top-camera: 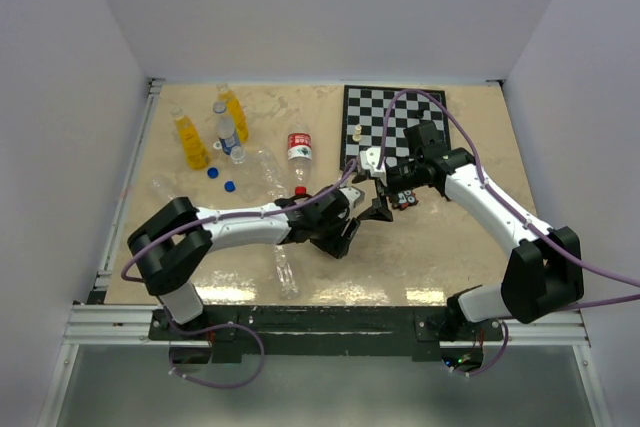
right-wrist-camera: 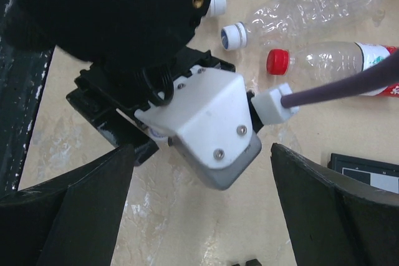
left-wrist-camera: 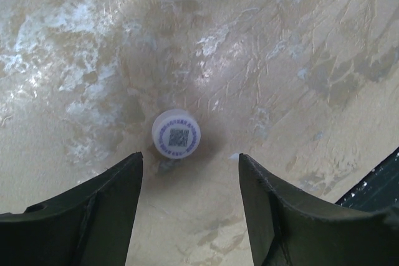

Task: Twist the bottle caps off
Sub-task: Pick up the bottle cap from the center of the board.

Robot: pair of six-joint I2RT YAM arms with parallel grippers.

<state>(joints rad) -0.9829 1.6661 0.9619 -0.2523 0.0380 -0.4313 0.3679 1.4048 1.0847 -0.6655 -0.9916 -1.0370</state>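
A loose white bottle cap (left-wrist-camera: 176, 133) with a printed code on top lies flat on the beige table. It sits just beyond the tips of my left gripper (left-wrist-camera: 190, 157), which is open, pointing down, with only bare table between its fingers. From above, my left gripper (top-camera: 366, 211) is at mid-table. My right gripper (top-camera: 386, 187) hovers open right beside it; its wrist view is filled by the left arm's camera housing (right-wrist-camera: 212, 129). The two orange bottles (top-camera: 187, 139) (top-camera: 233, 112) and the blue-labelled clear bottle (top-camera: 228, 132) stand at the far left. Two blue caps (top-camera: 212, 173) (top-camera: 230, 186) lie loose near them.
A red-labelled bottle (top-camera: 299, 150) with a red cap (right-wrist-camera: 278, 61) lies left of the grippers, beside a long clear bottle (right-wrist-camera: 312, 10) with a white cap (right-wrist-camera: 234, 35). Another clear bottle (top-camera: 285, 272) lies near the front edge. A chessboard (top-camera: 395, 117) lies at back right.
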